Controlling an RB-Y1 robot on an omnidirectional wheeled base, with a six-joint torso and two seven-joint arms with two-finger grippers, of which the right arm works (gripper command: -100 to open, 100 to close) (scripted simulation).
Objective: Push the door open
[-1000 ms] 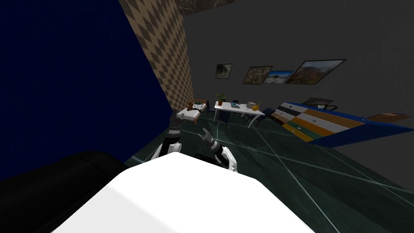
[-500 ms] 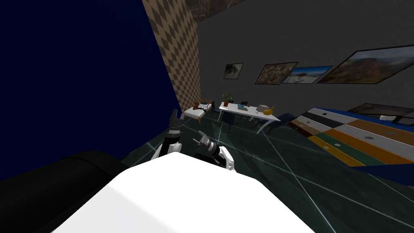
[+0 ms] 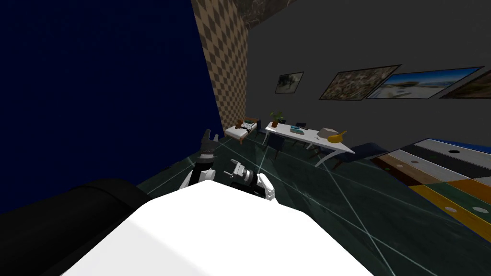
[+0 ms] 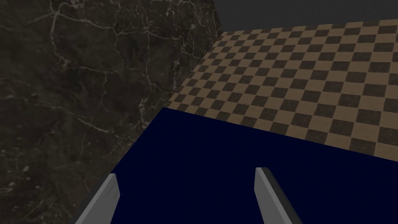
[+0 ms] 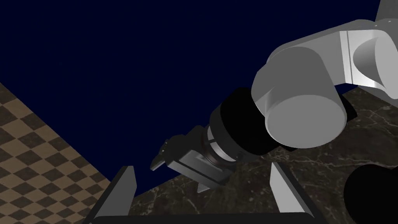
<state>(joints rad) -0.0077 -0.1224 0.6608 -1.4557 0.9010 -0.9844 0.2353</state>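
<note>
Left tool (image 3: pixel 207 138) released, fingers spread, tips facing the navy door (image 3: pixel 96 96) just ahead of them; can't tell if they touch. Checkered wall (image 3: pixel 225 62) joins the door's edge beyond the tool. Right tool (image 3: pixel 235 167) released too, just beside the left, aimed at the same door panel.

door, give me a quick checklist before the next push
1. left gripper at the dark blue door: ok, close beside its face.
2. left fingers touching the door: cannot tell.
3. left gripper open and empty: ok.
4. right gripper open and empty: ok.
5. right gripper apart from the left gripper: ok.
6. how far open the door stands: cannot tell.
</note>
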